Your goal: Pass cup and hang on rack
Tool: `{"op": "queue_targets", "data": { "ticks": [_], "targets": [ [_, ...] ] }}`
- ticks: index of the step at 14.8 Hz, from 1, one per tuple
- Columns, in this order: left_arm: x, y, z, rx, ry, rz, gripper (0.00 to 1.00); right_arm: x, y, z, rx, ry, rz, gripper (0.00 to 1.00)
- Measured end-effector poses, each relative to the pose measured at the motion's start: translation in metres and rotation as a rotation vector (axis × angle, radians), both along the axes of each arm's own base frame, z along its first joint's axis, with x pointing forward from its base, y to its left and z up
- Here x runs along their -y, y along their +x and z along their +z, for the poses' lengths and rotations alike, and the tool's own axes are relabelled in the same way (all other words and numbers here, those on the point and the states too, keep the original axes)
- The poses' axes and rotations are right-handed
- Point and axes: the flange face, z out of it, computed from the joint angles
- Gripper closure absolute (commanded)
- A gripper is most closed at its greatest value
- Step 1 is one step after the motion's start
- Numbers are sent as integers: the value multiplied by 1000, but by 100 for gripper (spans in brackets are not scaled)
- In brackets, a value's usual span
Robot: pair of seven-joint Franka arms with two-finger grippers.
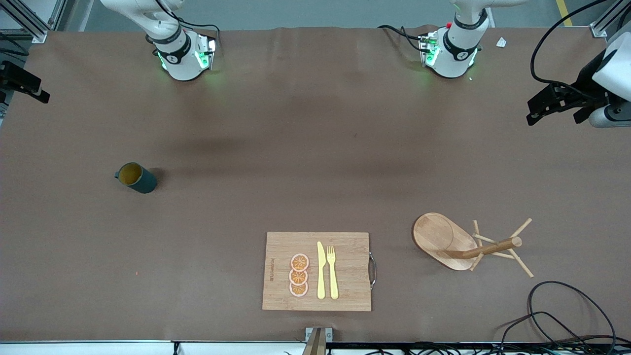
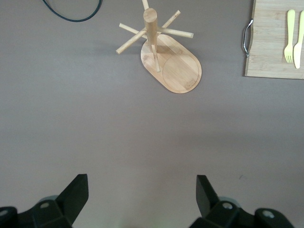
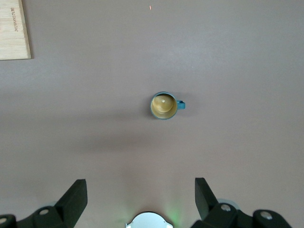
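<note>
The cup (image 1: 135,177) is a small dark teal mug with a yellow-brown inside. It stands upright on the brown table toward the right arm's end. In the right wrist view the cup (image 3: 164,105) lies well below my right gripper (image 3: 141,180), which hangs open and empty high over the table by its own base. The rack (image 1: 458,244), a light wooden mug tree on an oval base, stands toward the left arm's end, nearer the front camera. My left gripper (image 2: 142,178) is open and empty, high over bare table, apart from the rack (image 2: 166,57).
A wooden cutting board (image 1: 317,271) with orange slices, a yellow knife and a fork lies near the front edge, between cup and rack. Black cables (image 1: 557,315) coil at the front corner by the rack. Dark hardware juts in at both side edges.
</note>
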Motion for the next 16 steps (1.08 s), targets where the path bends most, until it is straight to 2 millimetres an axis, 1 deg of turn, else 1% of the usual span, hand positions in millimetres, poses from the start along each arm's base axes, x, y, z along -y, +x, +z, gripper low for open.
{"op": "queue_targets", "data": {
  "ticks": [3, 6, 7, 8, 9, 11, 14, 16],
  "targets": [
    [0, 0, 0, 0, 0, 0, 0, 0, 0, 0, 0, 0, -1, 0],
    [0, 0, 0, 0, 0, 0, 0, 5, 0, 0, 0, 0, -10, 0],
    [0, 0, 0, 0, 0, 0, 0, 6, 1, -3, -6, 0, -12, 0],
    [0, 0, 0, 0, 0, 0, 0, 6, 5, -11, -22, 1, -12, 0],
    [0, 0, 0, 0, 0, 0, 0, 6, 13, -24, -45, 1, -12, 0],
    [0, 0, 0, 0, 0, 0, 0, 7, 36, -57, -83, -4, -13, 0],
    [0, 0, 0, 0, 0, 0, 0, 8, 72, -116, -135, -20, -3, 0],
    [0, 0, 0, 0, 0, 0, 0, 9, 88, -148, -131, -17, 72, 0]
  ]
}}
